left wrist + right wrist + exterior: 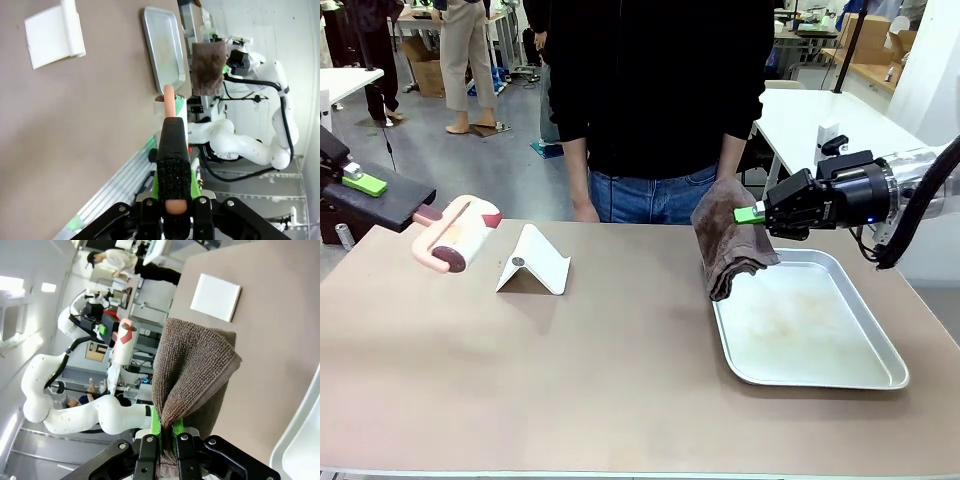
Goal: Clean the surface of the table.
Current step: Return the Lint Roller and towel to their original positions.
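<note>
Spanning front view, brownish-tan table (620, 380) carries white folded stand (533, 262) left of centre, silver tray (820, 372) right. Right gripper (748, 214) clamped on brown towel (728, 250) hanging over tray's far-left corner. Left gripper (171, 202) clamped on pink lint roller (456, 235) handle above table's left end.

1. We see bright, even overhead room light with soft shadows on the table (620, 360).
2. The tray (820, 330) shows a dull sheen without hard glare.
3. Wrist views bend at their edges; white walls there wash out, and near fingers blur.
</note>
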`<state>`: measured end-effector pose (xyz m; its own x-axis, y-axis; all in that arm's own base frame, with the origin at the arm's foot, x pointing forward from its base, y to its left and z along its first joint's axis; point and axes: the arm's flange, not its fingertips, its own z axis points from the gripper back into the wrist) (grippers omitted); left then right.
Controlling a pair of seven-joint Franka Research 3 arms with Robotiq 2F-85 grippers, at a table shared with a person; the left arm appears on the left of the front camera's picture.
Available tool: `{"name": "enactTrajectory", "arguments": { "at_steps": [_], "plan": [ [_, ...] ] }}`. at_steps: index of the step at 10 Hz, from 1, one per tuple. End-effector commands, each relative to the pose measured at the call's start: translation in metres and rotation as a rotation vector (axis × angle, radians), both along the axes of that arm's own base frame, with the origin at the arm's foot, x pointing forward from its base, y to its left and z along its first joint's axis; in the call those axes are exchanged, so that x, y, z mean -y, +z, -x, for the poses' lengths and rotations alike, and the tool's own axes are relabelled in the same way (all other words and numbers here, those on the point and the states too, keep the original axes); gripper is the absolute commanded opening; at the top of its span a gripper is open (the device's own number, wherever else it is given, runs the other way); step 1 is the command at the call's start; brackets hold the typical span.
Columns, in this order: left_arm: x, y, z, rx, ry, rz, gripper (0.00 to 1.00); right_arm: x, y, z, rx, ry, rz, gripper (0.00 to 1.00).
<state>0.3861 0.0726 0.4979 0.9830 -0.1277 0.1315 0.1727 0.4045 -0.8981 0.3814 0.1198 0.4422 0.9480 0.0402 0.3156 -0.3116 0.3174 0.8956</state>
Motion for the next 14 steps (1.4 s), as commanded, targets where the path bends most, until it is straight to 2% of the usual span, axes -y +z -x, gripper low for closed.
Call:
{"name": "enactTrajectory", "arguments": {
  "at_steps": [1,3,5,8,9,10,11,12,13,14],
  "plan": [
    [0.036,-0.003,-0.024,0.065,0.122,0.009,0.22,-0.025,-0.009,-0.023,-0.001,-0.052,-0.04,0.11],
    [0.066,-0.016,-0.047,0.054,0.135,0.087,0.22,-0.04,-0.027,-0.036,0.005,-0.12,-0.119,0.11],
    [0.082,-0.036,-0.062,0.022,0.19,0.071,0.22,-0.052,-0.047,-0.05,0.035,-0.193,-0.108,0.11],
    [0.098,-0.07,-0.075,-0.076,0.221,0.033,0.22,-0.074,-0.08,-0.067,0.019,-0.164,-0.075,0.11],
    [0.104,-0.084,-0.081,-0.127,0.234,-0.02,0.22,-0.076,-0.089,-0.069,-0.03,-0.13,-0.039,0.11],
    [0.091,-0.069,-0.073,-0.034,0.19,0.026,0.22,-0.06,-0.072,-0.056,-0.005,-0.151,-0.083,0.11],
    [0.091,-0.069,-0.073,-0.034,0.19,0.026,0.22,-0.06,-0.072,-0.056,-0.005,-0.151,-0.083,0.11],
    [0.095,-0.086,-0.079,-0.078,0.206,0.001,0.22,-0.068,-0.089,-0.061,-0.035,-0.138,-0.068,0.11],
    [0.107,-0.086,-0.085,0.079,0.326,-0.087,0.22,-0.076,-0.093,-0.068,-0.076,-0.129,0.026,0.11],
    [0.116,-0.091,-0.094,0.08,0.299,-0.13,0.22,-0.086,-0.105,-0.071,-0.118,-0.091,0.028,0.11]
  ]
}}
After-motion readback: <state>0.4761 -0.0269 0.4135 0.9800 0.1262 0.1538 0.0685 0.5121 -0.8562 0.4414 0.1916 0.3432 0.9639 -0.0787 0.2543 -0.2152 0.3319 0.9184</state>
